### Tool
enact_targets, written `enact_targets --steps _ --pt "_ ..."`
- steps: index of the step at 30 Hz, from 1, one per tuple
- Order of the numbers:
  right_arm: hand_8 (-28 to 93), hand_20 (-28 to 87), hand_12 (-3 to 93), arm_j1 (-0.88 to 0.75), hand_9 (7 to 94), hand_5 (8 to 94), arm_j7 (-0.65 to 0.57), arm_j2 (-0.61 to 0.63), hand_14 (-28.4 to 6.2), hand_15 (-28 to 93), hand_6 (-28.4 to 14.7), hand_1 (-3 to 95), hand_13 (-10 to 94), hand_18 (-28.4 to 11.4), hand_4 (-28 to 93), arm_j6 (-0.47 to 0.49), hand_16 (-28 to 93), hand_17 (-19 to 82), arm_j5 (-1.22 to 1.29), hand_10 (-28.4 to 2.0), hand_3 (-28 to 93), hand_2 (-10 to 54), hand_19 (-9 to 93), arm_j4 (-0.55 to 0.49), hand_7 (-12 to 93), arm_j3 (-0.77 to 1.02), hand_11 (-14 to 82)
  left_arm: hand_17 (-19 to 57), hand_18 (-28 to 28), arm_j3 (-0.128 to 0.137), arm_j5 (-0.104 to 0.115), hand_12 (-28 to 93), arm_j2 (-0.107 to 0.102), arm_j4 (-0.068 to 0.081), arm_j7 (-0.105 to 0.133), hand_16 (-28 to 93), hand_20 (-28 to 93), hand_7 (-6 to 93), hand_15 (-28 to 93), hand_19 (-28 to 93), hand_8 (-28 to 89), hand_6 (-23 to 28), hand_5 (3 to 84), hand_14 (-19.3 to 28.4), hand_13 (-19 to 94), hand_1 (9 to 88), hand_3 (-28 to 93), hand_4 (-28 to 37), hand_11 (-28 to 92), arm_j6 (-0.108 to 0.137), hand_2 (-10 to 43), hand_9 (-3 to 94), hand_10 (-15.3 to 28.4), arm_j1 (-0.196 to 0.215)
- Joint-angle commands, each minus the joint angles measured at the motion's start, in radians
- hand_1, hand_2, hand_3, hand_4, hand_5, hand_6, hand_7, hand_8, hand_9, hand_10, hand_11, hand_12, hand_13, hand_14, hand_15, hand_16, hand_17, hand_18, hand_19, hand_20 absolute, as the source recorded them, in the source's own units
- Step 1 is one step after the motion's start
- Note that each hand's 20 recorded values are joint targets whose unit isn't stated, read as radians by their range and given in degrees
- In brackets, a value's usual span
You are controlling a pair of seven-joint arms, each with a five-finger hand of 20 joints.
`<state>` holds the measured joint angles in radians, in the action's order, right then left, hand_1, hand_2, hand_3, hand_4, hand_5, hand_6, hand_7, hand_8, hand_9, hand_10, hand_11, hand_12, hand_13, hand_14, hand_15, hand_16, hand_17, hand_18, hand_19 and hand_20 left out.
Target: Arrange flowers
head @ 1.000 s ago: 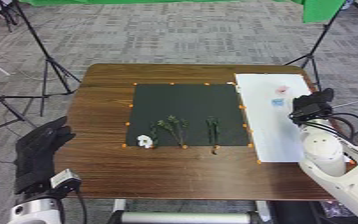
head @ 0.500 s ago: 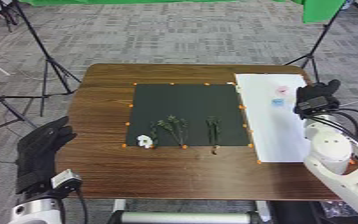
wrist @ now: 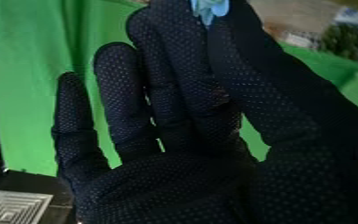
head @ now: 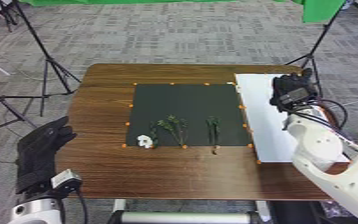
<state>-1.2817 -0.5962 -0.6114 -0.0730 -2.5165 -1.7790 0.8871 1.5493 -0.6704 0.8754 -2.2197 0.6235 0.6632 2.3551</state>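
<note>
R robot hand (head: 292, 86) moved L over white sheet (head: 271, 137), pinching blue flower (wrist: 213, 7).

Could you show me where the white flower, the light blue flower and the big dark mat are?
White flower (head: 145, 142): head view, on its petals.
Light blue flower (wrist: 214, 7): right wrist view, on its petals.
Dark mat (head: 186, 100): head view, on its bare upper part.
</note>
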Motion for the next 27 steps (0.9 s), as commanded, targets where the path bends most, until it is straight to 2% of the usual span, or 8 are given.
enact_targets --steps 1,5,6,10,19,23,24,27 --pt "7 25 34.6 0.112 67.7 78.5 0.067 -0.106 -15.9 75 0.5 51.2 42 -25.5 -28 -0.038 28 5 0.025 -10.8 79 -9.5 68 -0.036 36 -0.093 33.0 -4.1 24.2 -0.009 0.026 13 -0.022 0.001 0.018 -23 46 19.4 84 55 -10 16.9 52.9 28.4 33 28.5 83 -15.5 51 0.014 4.9 42.1 24.7 0.007" --pt "7 25 34.9 0.168 67.7 78.3 0.102 -0.168 -15.9 74 0.5 51.1 43 -25.5 -28 -0.049 28 5 0.015 -10.9 79 -9.5 68 -0.030 36 -0.159 32.9 -4.1 24.2 -0.013 0.028 13 -0.027 0.000 0.021 -23 46 19.3 84 55 -10 16.9 52.9 28.4 33 28.6 83 -15.5 51 0.018 4.9 42.1 24.7 0.007" --pt "7 25 35.0 0.196 67.7 78.3 0.104 -0.178 -15.9 74 0.5 51.1 42 -25.5 -28 -0.061 28 5 0.022 -10.9 79 -9.5 68 -0.026 36 -0.191 32.9 -4.1 24.2 -0.016 0.037 13 -0.031 0.002 0.030 -23 46 19.4 84 55 -10 16.9 52.9 28.4 33 28.6 83 -15.5 51 0.020 5.0 42.1 24.7 0.004" --pt "7 25 35.4 0.260 67.6 78.3 0.126 -0.217 -15.4 74 0.6 50.9 42 -25.4 -28 -0.091 29 4 0.010 -10.9 79 -9.5 68 -0.014 36 -0.277 32.8 -4.1 24.2 -0.010 0.013 13 -0.015 0.005 0.008 -23 46 19.4 84 55 -10 16.9 52.8 28.4 33 28.5 83 -15.4 51 0.008 4.9 42.1 24.7 -0.002" --pt "5 25 35.4 0.436 67.4 78.2 0.127 -0.303 -15.1 74 0.8 50.2 42 -25.0 -28 -0.205 28 4 -0.005 -10.4 79 -9.5 67 0.091 37 -0.544 32.9 -4.1 24.2 -0.020 0.009 13 -0.002 0.019 0.006 -23 46 19.4 84 55 -10 16.9 52.9 28.4 33 28.3 83 -15.3 51 -0.008 4.8 42.1 24.6 -0.029" --pt "4 26 34.9 0.369 67.5 78.0 0.204 -0.387 -15.0 74 1.1 50.0 42 -24.8 -28 -0.187 28 5 -0.087 -10.2 79 -9.5 67 0.163 37 -0.477 33.0 -4.1 24.2 -0.025 0.008 13 -0.003 0.025 0.005 -23 46 19.4 84 55 -10 16.9 52.9 28.4 33 28.5 83 -15.6 51 -0.010 4.9 42.2 24.7 -0.040" --pt "4 26 34.9 0.398 67.5 78.1 0.193 -0.394 -15.0 74 1.2 49.9 42 -24.8 -28 -0.204 28 5 -0.080 -10.2 79 -9.5 67 0.182 38 -0.516 33.0 -4.1 24.2 -0.028 0.015 13 -0.007 0.028 0.015 -23 46 19.4 84 55 -10 16.9 52.9 28.4 33 28.5 83 -15.6 51 -0.010 4.9 42.2 24.7 -0.046" --pt "4 26 34.9 0.352 67.5 77.9 0.220 -0.452 -14.8 74 1.3 49.8 42 -24.7 -28 -0.192 28 5 -0.118 -10.1 80 -9.5 67 0.222 38 -0.464 33.2 -4.1 24.2 -0.034 0.010 13 -0.007 0.035 0.009 -23 46 19.5 84 55 -10 16.9 53.0 28.4 33 28.4 83 -15.6 51 -0.019 4.9 42.2 24.7 -0.067"
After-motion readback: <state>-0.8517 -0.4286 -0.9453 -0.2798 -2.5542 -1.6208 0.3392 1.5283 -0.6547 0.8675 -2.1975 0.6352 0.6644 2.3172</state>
